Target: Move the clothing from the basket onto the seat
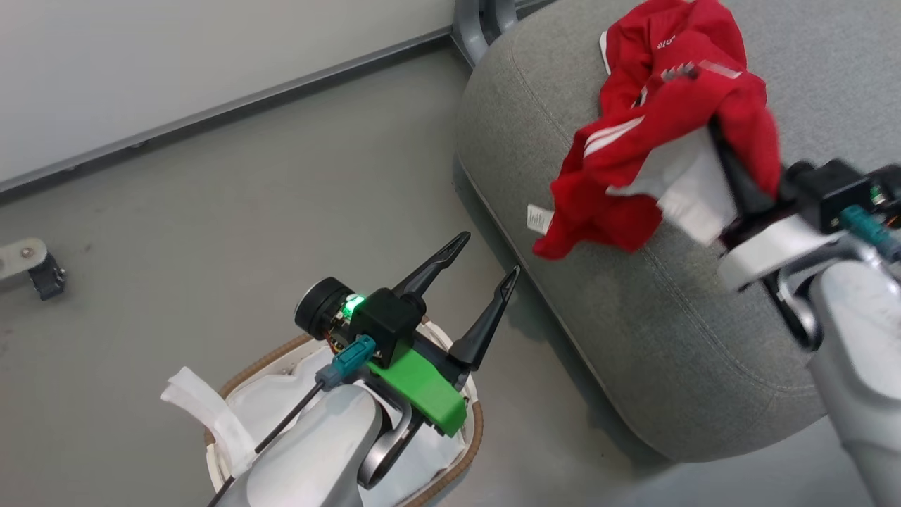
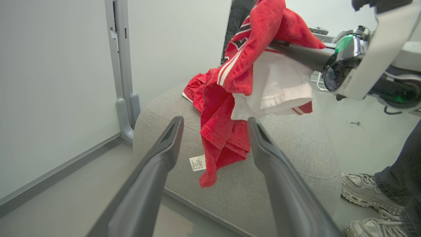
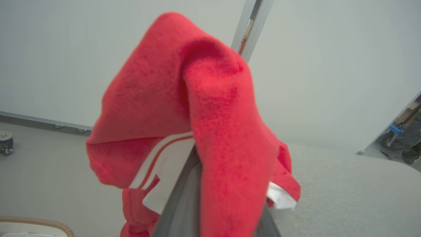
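Note:
The red clothing (image 1: 654, 120) lies bunched on the grey seat (image 1: 633, 317), its white tag (image 1: 538, 219) hanging over the seat's side. My right gripper (image 1: 728, 155) is shut on an upper fold of the clothing (image 2: 236, 72) and holds it just above the cushion; in the right wrist view the cloth (image 3: 204, 108) drapes over the dark fingers (image 3: 182, 200) and hides their tips. My left gripper (image 1: 487, 255) is open and holds nothing. It hovers above the basket (image 1: 477, 422), left of the seat (image 2: 263, 187), with its fingers pointing at the clothing. A white liner (image 1: 281, 401) shows inside the basket.
Grey floor lies between the basket and the wall. A grey metal post (image 2: 123, 82) stands behind the seat. A person's shoes (image 2: 365, 192) and trouser leg are on the floor beside the seat. A caster (image 1: 42, 274) sits at the far left.

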